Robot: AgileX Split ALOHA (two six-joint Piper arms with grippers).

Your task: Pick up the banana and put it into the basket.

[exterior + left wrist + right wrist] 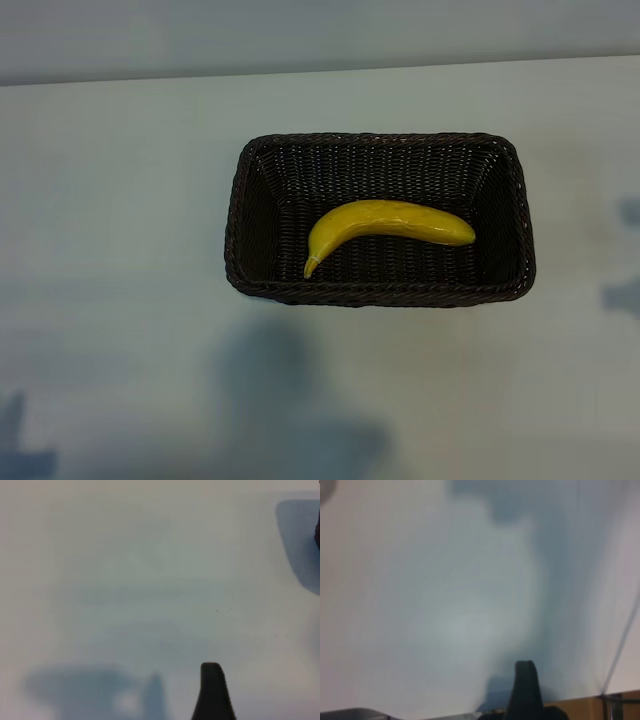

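- Basket [380, 150]: dark brown woven wicker, rectangular with rounded corners, braided rim and sloping sides. Stands on the table slightly right of the middle of the exterior view, long side running left to right.
- Banana [388, 225]: single, smooth, bright yellow, gently curved. Lies inside the basket on its woven floor, lengthwise, the pointed tip down toward the near left corner, the blunt end toward the right wall. It touches nothing but the basket floor, and nothing covers it.
- Table [120, 250]: pale, plain surface carrying the basket. Soft grey shadows fall on it near the front edge and at the right margin.
- Left pincer [212, 690]: seen only in the left wrist view, where one dark fingertip shows over bare table. It is spread wide and holds nothing.
- Right pincer [525, 690]: seen only in the right wrist view, one dark fingertip over bare table. It is spread wide and empty.
- Neither arm appears in the exterior view, so nothing stands between that camera and the basket.
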